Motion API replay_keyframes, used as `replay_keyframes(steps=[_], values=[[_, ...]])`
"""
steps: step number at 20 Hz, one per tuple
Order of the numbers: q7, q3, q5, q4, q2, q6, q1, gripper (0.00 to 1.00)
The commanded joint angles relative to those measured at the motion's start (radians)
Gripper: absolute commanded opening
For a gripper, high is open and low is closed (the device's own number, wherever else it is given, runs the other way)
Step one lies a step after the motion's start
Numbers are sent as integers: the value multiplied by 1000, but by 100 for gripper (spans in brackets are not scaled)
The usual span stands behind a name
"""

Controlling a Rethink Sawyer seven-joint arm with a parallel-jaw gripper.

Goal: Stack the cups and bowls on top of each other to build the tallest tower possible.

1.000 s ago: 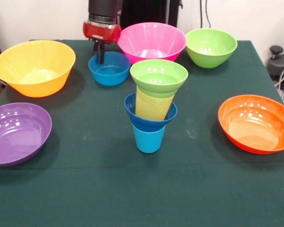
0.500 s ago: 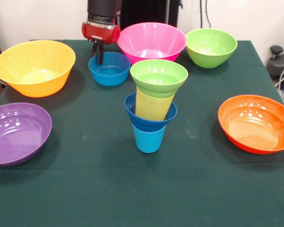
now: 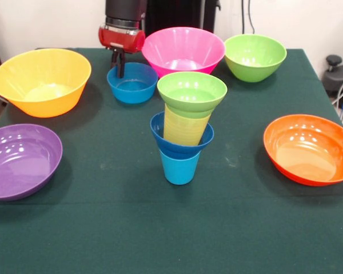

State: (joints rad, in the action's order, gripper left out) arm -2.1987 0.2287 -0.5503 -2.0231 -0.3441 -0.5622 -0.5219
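In the middle of the table stands the tower: a light blue cup [image 3: 180, 166] at the bottom, a dark blue bowl [image 3: 159, 132] on it, a ribbed yellow cup [image 3: 186, 128] in that bowl, and a small lime green bowl [image 3: 191, 91] on top. Behind it to the left a small light blue bowl [image 3: 134, 85] rests on the cloth. My gripper [image 3: 119, 67] comes down on the far left part of this bowl's rim, its dark fingers close together on the rim.
Larger bowls ring the tower: yellow-orange [image 3: 41, 80] at the left, purple [image 3: 20, 160] at the near left, pink [image 3: 183, 48] and green [image 3: 255, 56] at the back, orange [image 3: 310, 148] at the right. The dark green cloth [image 3: 171, 228] covers the table.
My gripper has stayed in place at the light blue bowl's rim. The bowl and the tower stay where they were.
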Motion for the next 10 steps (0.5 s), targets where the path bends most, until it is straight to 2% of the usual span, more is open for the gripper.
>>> replay_keyframes(steps=[1,5,10], values=[[-66,-126,-62,131,17,81,-17,0],[-71,-136,-74,144,31,81,-32,0],[-76,-150,-93,145,14,100,-47,0]])
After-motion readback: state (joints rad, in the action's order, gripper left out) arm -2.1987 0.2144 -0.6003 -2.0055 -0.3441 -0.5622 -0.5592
